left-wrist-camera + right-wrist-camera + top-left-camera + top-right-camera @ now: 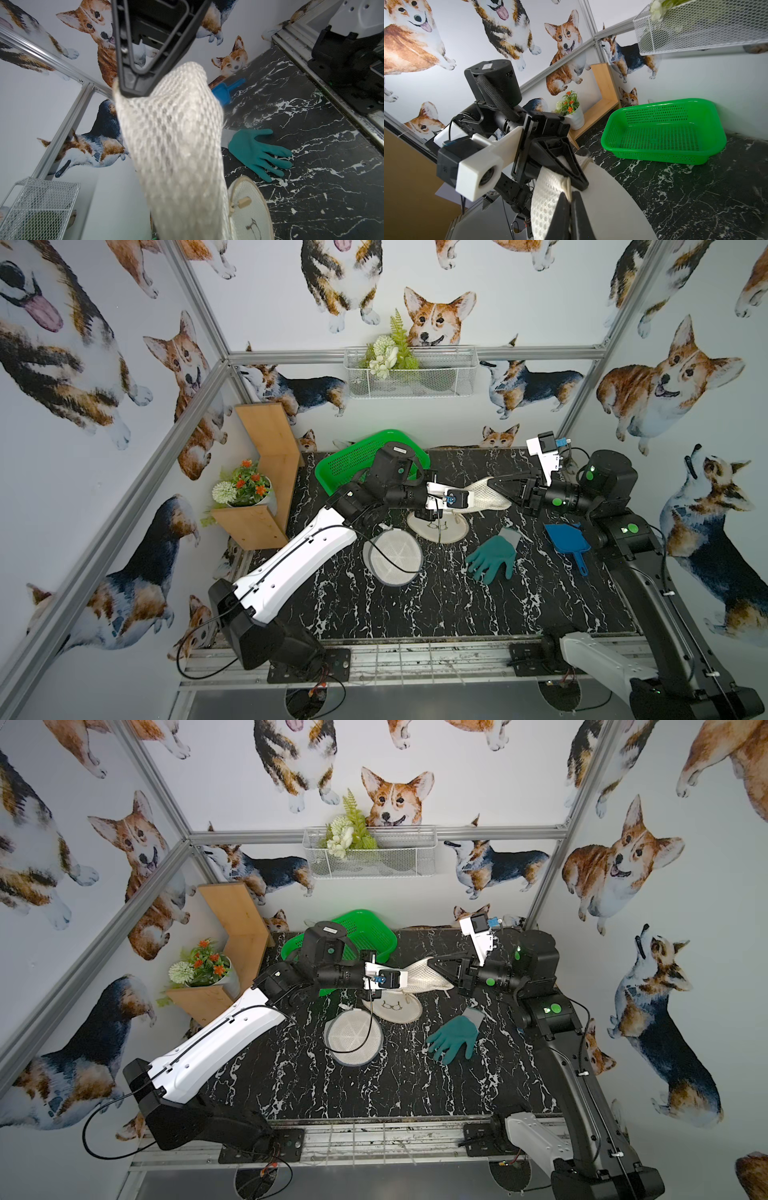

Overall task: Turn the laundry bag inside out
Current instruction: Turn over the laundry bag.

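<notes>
The laundry bag (488, 495) (422, 977) is a white mesh pouch held in the air over the back of the table, stretched between my two grippers. My left gripper (581, 185) is shut on one part of its rim. In the left wrist view the mesh (172, 145) hides those jaws. My right gripper (571, 196) (494, 482) comes in from the right and is shut on the rim a short way from the left one. It also shows in the left wrist view, where the right gripper (135, 91) pinches the far end of the mesh.
Two round flat mesh pouches (392, 558) (438, 526) lie on the black marble table under the left arm. A teal glove (494, 558) and a blue scoop (567, 541) lie to the right. A green basket (353, 460) stands at the back, a flower pot (245, 489) at the left.
</notes>
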Motion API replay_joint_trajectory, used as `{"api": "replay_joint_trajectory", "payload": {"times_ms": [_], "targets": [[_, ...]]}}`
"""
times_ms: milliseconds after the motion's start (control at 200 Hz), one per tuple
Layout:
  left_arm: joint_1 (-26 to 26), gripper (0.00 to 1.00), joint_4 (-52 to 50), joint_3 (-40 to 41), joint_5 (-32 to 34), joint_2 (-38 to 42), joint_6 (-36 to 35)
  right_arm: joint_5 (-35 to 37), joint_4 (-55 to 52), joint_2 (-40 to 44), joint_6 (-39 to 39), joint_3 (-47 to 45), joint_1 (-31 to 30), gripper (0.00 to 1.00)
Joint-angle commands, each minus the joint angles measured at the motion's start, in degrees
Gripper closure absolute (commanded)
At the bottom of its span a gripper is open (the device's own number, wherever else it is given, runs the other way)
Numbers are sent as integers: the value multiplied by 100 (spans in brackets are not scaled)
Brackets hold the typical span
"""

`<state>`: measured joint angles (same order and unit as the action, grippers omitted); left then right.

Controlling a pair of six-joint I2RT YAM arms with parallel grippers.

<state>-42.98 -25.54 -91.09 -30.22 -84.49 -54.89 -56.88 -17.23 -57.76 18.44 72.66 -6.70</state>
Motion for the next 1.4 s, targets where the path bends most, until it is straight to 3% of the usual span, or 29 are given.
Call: {"api": "replay_joint_trajectory", "payload": {"times_ms": [0,400,546,671,746,851,921,1136,1291,1396], "targets": [[-69,100,-567,57,119,44,-167,791,-31,-129,-260,338,2,100],[-235,100,-72,286,-182,374,138,2088,-952,-1107,-641,366,-104,100],[-237,100,931,652,-269,609,767,2407,-1290,-1290,-1167,41,-500,100],[-232,100,1760,944,-291,696,1481,2206,-1067,-1232,-1141,-471,-623,100],[-209,100,2067,1091,-213,710,1900,2176,-920,-1147,-991,-604,-614,92],[-69,100,1884,1123,-124,621,2408,2465,-861,-988,-655,-284,-484,62],[14,100,1871,1273,9,626,2789,2662,-919,-880,-351,132,-210,50],[123,100,2589,1958,303,844,4194,2713,-1193,-417,4,870,310,33],[133,100,3273,2206,333,821,5051,1989,-765,105,401,121,310,36],[140,100,3476,2197,349,737,5342,1623,-676,310,676,-278,309,52]]}}
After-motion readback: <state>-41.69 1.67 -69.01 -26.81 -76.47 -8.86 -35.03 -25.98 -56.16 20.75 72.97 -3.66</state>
